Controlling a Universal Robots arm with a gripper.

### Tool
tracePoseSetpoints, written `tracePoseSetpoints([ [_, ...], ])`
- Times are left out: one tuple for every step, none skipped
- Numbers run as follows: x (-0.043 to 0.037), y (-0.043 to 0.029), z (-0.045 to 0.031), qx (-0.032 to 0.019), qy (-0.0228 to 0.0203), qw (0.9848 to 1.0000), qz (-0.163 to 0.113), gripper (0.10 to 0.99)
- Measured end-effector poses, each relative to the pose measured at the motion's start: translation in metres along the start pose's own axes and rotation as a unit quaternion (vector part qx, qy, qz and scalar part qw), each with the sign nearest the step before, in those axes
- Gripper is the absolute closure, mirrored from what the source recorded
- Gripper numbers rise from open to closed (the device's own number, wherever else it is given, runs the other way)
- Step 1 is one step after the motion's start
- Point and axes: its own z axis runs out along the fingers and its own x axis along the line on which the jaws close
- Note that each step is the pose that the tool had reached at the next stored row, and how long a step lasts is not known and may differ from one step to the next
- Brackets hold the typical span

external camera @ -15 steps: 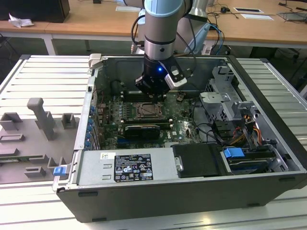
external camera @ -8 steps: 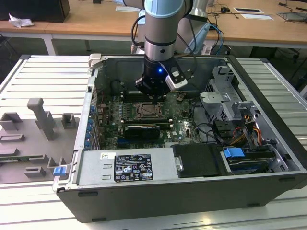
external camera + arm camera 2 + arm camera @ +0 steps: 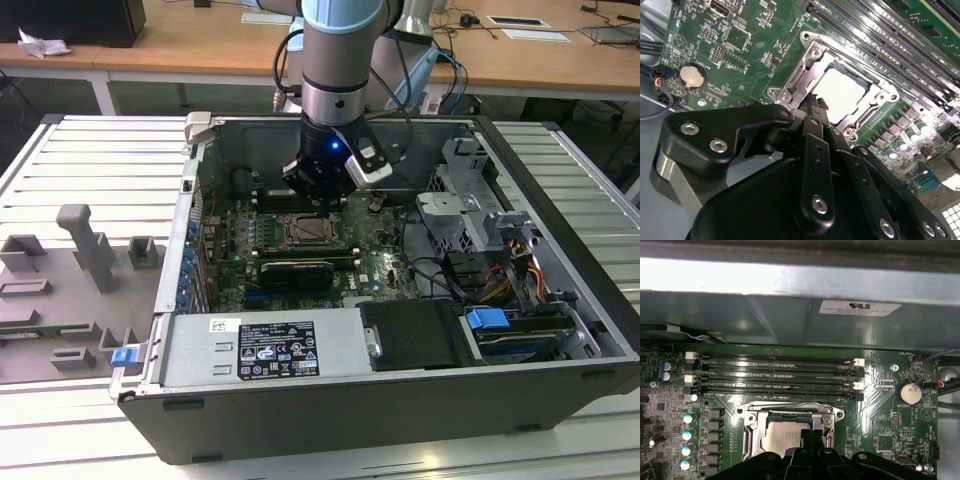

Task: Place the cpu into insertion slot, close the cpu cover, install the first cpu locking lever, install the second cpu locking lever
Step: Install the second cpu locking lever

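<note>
In the exterior view, nearest the camera, the grey power supply [image 3: 265,347] with its black label runs along the front wall of the open grey computer case [image 3: 560,300], which lies on a ribbed pale metal worktop [image 3: 90,160]. At about nine o'clock from the case sit grey moulded fixture blocks [image 3: 85,250]. Deeper inside, the green motherboard [image 3: 385,255] carries a long black card [image 3: 297,270] and, just beyond it, the square socket. Over the socket hangs the gripper [image 3: 322,205], a black linkage body under the arm's silvery wrist.

In the second wrist view the gripper [image 3: 816,102] has its matte black jaws clenched together with nothing between them, their tip just above the socket's edge. The cpu [image 3: 840,94], a flat square with a pale silvery top, lies seated in the socket, and the cpu cover [image 3: 805,65], a thin shiny metal frame, lies flat around it. At twelve o'clock beyond the socket in the first wrist view run the long black memory slots [image 3: 775,372]; a round silver coin cell [image 3: 909,391] sits at about two o'clock.
</note>
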Motion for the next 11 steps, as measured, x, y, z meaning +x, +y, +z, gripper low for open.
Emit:
tracePoseSetpoints([
  [0.0000,-0.0008,0.0000,0.0000,0.0000,1.0000,0.000,0.980],
  [0.0001,-0.0024,-0.0001,0.0000,0.0000,1.0000,0.000,0.980],
  [0.0001,-0.0033,-0.0002,0.0000,0.0000,1.0000,0.000,0.980],
  [0.0002,-0.0043,-0.0002,0.0000,0.0000,1.0000,0.000,0.980],
  [0.0002,-0.0051,-0.0003,0.0000,0.0000,1.0000,0.000,0.980],
  [0.0002,-0.0060,-0.0003,0.0001,0.0000,1.0000,0.000,0.980],
  [0.0003,-0.0077,-0.0004,0.0001,0.0000,1.0000,0.000,0.980],
  [0.0004,-0.0087,-0.0005,0.0001,0.0000,1.0000,0.000,0.980],
  [0.0004,-0.0089,-0.0008,0.0005,0.0000,1.0000,0.000,0.980],
  [0.0003,-0.0090,-0.0020,0.0011,0.0001,1.0000,0.000,0.980],
  [0.0003,-0.0090,-0.0026,0.0012,0.0001,1.0000,0.000,0.980],
])
